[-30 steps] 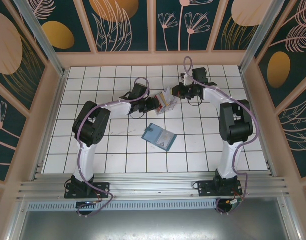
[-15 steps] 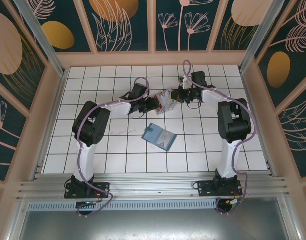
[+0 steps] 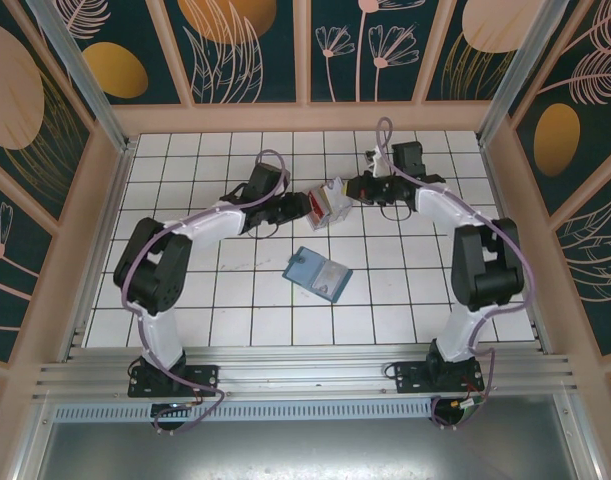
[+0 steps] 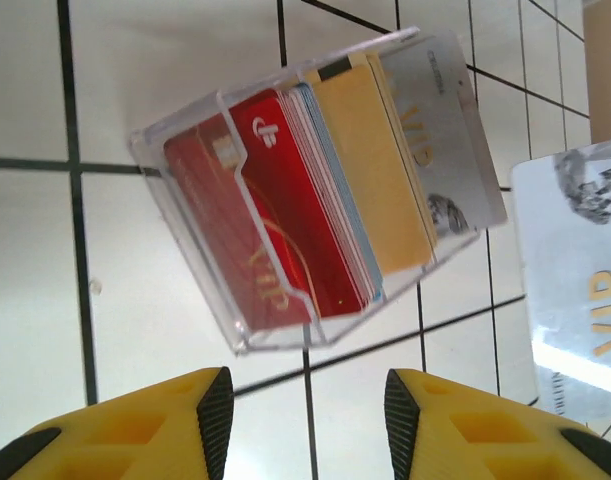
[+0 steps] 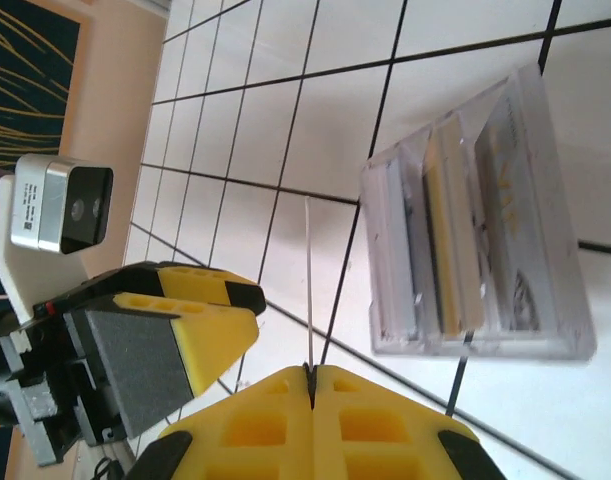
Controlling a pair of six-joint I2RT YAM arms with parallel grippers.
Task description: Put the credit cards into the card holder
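Little of the job is done, by the look of it. The credit cards, red, yellow and pale, stand on edge, packed together inside the clear box on the white tiles. The card holder lies flat nearer the arm bases than the box, a short way off, with nothing touching it. I cannot make out any card in its pockets from above. One pale card with gold lettering is out of the box and up in the air just beside it. So I judge the work to be at the first card: it has to go across to the holder, and the rest in the box must follow.

The right gripper hangs just to the right of the box, its yellow fingers pressed together and pinching that pale card by its lower edge. The left gripper sits just to the left of the box. Its fingers are spread partway, with bare tile between them, holding nothing and touching nothing.
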